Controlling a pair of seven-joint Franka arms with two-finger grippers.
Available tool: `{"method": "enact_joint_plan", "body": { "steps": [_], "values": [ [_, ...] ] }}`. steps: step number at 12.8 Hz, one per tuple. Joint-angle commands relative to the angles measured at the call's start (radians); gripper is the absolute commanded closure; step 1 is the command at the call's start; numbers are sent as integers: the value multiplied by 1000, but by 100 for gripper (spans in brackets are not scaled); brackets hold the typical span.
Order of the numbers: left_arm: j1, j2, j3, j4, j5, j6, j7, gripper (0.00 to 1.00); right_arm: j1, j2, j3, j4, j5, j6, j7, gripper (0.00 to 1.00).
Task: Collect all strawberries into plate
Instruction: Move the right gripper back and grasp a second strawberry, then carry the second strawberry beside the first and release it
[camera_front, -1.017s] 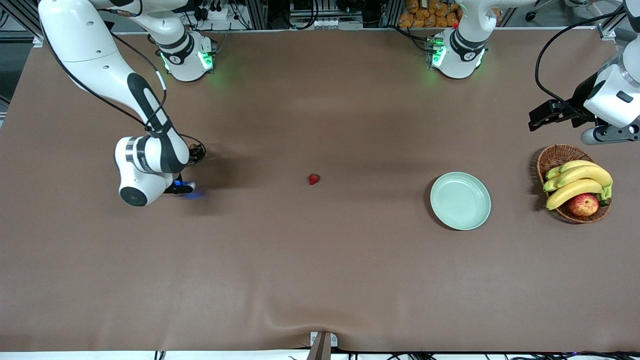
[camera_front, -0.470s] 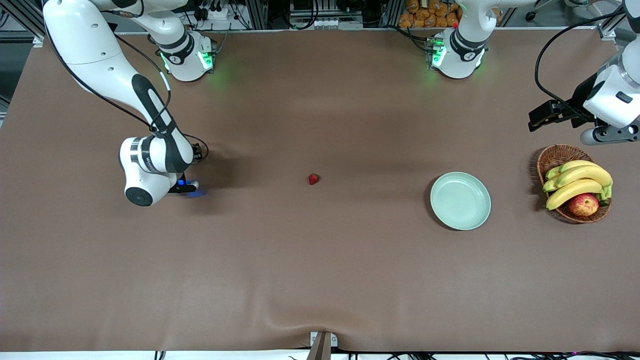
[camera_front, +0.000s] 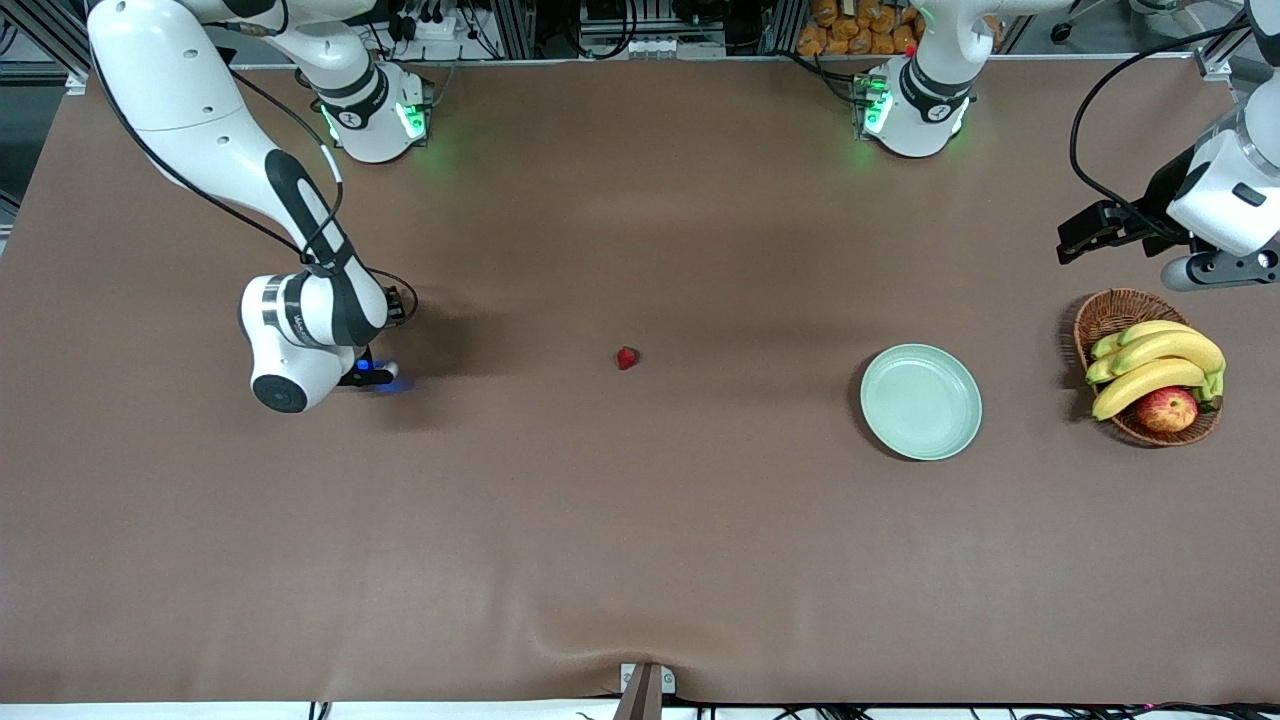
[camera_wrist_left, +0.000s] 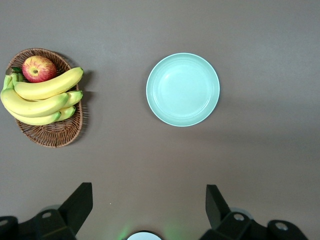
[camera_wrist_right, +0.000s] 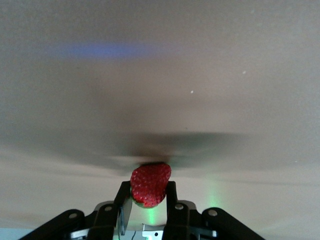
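Note:
My right gripper (camera_wrist_right: 148, 192) is shut on a red strawberry (camera_wrist_right: 150, 181), holding it just above the brown table. In the front view this gripper (camera_front: 372, 374) sits low at the right arm's end of the table, under its wrist, and the held berry is hidden there. A second strawberry (camera_front: 627, 357) lies alone mid-table. The pale mint-green plate (camera_front: 921, 401) is empty, toward the left arm's end. My left gripper (camera_front: 1082, 236) hangs open high above the table near the basket. Its wrist view looks down on the plate (camera_wrist_left: 183, 89) between its spread fingers (camera_wrist_left: 80, 200).
A brown wicker basket (camera_front: 1112, 312) stands beside the plate at the left arm's end, holding bananas (camera_front: 1160, 360) and a red-yellow apple (camera_front: 1166, 409). The same basket (camera_wrist_left: 50, 135) shows in the left wrist view. A fold in the table cover rises at the near edge (camera_front: 600, 640).
My right gripper's jaws have closed on the strawberry, and its wrist has shifted slightly toward mid-table. The left arm has not moved.

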Motion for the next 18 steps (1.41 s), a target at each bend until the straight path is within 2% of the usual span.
{"method": "enact_joint_plan", "body": {
  "steps": [1,4,5,9,14,18],
  "values": [
    [-1,-17,-2,-15,18,13,12,0,-4,-22,1,73,-4,15,1,87],
    [1,-17,-2,-15,20,13,12,0,30,-36,7,262,10,-26,1,88],
    [-1,-17,-2,-16,18,13,12,0,72,-31,7,303,55,-28,6,89],
    [1,-17,-2,-16,18,13,12,0,190,-11,6,334,396,-5,10,90],
    [1,-16,-2,-16,18,13,12,0,388,78,6,336,448,255,67,90],
    [2,-16,-2,-16,18,13,12,0,445,128,6,347,464,364,104,90]
  ]
}}
